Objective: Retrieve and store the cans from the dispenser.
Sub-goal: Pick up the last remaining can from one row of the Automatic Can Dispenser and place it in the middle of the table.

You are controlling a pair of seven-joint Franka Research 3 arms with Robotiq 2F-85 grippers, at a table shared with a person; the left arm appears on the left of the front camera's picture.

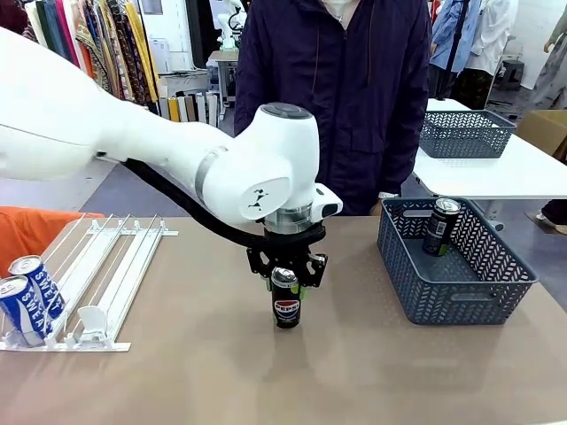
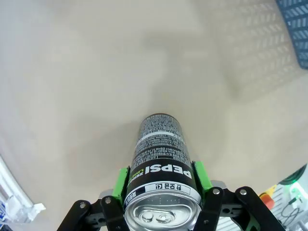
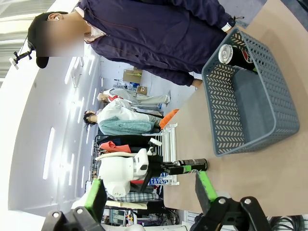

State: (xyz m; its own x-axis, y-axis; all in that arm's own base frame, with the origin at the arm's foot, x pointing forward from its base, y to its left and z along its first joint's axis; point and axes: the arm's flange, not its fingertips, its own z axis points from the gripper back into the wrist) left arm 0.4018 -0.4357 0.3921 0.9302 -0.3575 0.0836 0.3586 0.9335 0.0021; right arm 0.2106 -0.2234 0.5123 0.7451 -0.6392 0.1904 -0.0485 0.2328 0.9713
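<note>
Left gripper (image 1: 285,285), seen from above the work, clamps a slim black Pepsi can (image 1: 285,299) upright just under its silver top, green pads (image 2: 121,182) on opposite sides. Directly below the gripper lies the bare brown table (image 1: 204,372); whether the can's base touches it cannot be told. To the gripper's right, well apart, stands a dark grey lattice plastic basket (image 1: 461,297) with a second black can (image 1: 440,226) leaning in its far corner. To its left, the flat white rail dispenser (image 1: 124,257) holds two blue SWEAT cans (image 1: 35,288). Right gripper (image 3: 150,190): jaws apart, empty. Advice: keep the can vertical, make sure its base rests on the table here, then release.
</note>
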